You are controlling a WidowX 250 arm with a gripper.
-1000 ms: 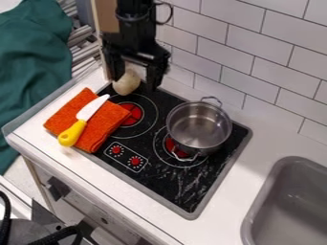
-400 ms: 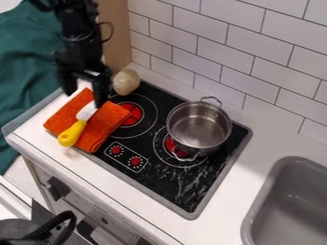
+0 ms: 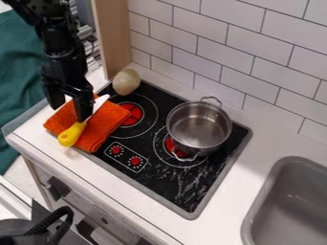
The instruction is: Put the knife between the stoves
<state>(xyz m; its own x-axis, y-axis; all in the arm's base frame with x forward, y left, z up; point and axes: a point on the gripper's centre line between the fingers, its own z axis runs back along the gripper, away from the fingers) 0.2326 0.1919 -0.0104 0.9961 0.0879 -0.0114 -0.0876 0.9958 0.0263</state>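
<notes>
My gripper (image 3: 69, 111) hangs open over the orange cloth at the left of the stove, its right finger in front of the knife's blade. The knife (image 3: 73, 133) lies diagonally on the cloth, its yellow handle toward the front left and its white blade pointing to the upper right; part of the blade is hidden. Two red burners belong to the black stove top: the upper-left burner (image 3: 132, 114) is bare, and the right burner (image 3: 172, 146) is partly covered by the pot.
The orange cloth (image 3: 110, 122) overlaps the stove's left edge. A metal pot (image 3: 199, 125) stands on the right burner. A pale round object (image 3: 126, 81) sits at the back corner, and a grey sink (image 3: 287, 206) lies at lower right.
The gripper has moved left and toward the front, from behind the stove by the pale object to over the cloth and knife. The knife, cloth and pot have stayed put.
</notes>
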